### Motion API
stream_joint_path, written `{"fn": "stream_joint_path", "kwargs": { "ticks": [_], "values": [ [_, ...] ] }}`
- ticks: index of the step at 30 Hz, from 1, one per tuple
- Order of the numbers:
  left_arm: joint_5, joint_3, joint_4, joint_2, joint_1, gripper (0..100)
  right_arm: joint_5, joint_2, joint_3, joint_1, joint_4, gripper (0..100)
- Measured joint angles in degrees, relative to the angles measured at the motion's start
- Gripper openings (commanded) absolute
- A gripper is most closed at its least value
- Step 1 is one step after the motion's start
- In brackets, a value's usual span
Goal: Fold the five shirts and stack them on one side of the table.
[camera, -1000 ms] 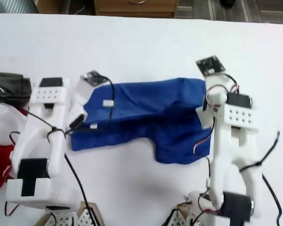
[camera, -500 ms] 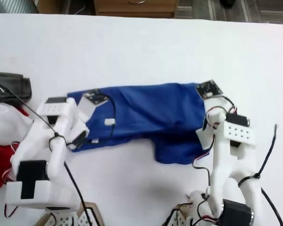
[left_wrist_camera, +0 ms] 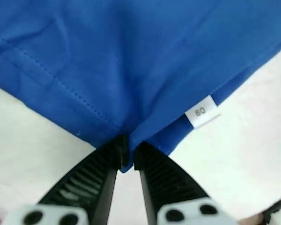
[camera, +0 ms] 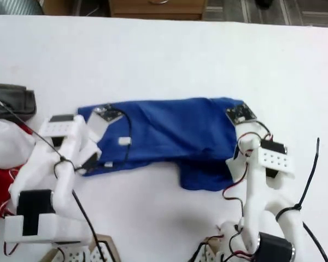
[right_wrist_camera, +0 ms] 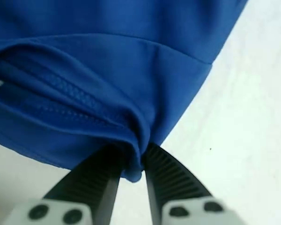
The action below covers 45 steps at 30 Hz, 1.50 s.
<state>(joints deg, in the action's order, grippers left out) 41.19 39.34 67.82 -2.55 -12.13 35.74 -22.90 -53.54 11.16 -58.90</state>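
Beyond the blue shirt (camera: 169, 131), the white table (camera: 169, 54) gives a wide passage. At the shirt's left end, the left arm (camera: 49, 174), a dark grey garment (camera: 11, 98) and a white-and-red shirt (camera: 3, 158) crowd together. The right arm (camera: 262, 180) blocks its right end.

Bright even light, white table (camera: 169, 49) faintly glaring, soft shadows beneath blue shirt (camera: 169, 131)

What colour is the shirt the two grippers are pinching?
Plain blue; the shirt shows best in the high view.
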Motion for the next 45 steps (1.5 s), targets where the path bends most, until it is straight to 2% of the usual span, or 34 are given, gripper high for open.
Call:
{"fn": "stream_joint_path", "kwargs": {
  "ticks": [11,18,20,25,28,32,38,43,45],
  "values": [
    [0.0,-0.4,2.1,0.0,-0.3,3,0.0,0.0,0.0,0.0,-0.4,2.0],
    [0.0,5.8,-4.0,-1.1,-0.4,3,0.0,0.0,-2.5,0.0,0.8,2.6],
    [0.0,6.5,-4.8,-1.1,-0.4,3,0.0,0.0,-2.7,0.0,0.8,5.5],
    [0.0,6.7,-5.1,-1.2,-0.4,3,0.0,0.0,-2.7,0.0,0.4,22.5],
    [0.0,6.7,-5.1,-1.2,-0.4,3,0.0,0.0,-2.5,0.0,-1.1,24.0],
    [-0.2,5.5,-4.4,-0.8,-0.4,3,0.0,0.0,1.4,0.0,-5.4,24.0],
    [-0.3,-1.1,3.4,-0.7,-0.4,3,0.2,0.0,14.9,0.0,-19.6,24.0],
    [-0.3,-5.6,9.3,-0.7,-0.4,15,0.2,0.0,27.6,0.0,-29.4,24.0],
    [-0.3,-6.0,10.1,-0.7,-0.4,15,0.2,0.0,30.7,0.0,-30.2,24.0]
  ]
}}
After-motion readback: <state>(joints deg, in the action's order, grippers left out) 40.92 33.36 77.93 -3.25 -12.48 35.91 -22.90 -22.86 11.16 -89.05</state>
